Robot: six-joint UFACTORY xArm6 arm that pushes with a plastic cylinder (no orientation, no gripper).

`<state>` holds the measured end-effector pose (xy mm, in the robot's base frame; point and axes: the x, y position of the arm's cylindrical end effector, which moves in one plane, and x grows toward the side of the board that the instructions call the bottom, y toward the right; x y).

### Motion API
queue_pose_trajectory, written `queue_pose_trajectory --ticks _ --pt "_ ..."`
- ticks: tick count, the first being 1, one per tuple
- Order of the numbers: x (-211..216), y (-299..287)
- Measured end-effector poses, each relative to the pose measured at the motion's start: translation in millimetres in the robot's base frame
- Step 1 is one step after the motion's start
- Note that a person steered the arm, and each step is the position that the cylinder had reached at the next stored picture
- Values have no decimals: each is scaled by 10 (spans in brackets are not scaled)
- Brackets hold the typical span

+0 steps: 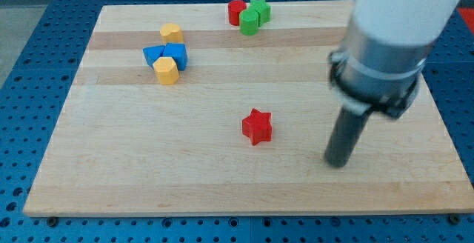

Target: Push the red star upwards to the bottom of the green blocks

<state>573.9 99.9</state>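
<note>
My arm enters from two o'clock, its wide pale body above a dark collar. The rod leans slightly, and my tip (338, 161) points toward six o'clock.

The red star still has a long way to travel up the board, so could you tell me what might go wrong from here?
1. My tip sits to the view's right of the red star, not below it; pushing from there would send it left, not up.
2. The star's points could make it spin and veer off course.
3. The green blocks touch a red cylinder; overshooting could scatter that cluster.
</note>
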Motion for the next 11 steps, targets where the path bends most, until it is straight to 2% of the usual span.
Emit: queue_pose_trajectory --ticks 1,3,6,8,11 --pt "31 -493" --pt "-319 -1066" --pt "-548 -579" --pt "-812 -1157" --pt "-977 -414"
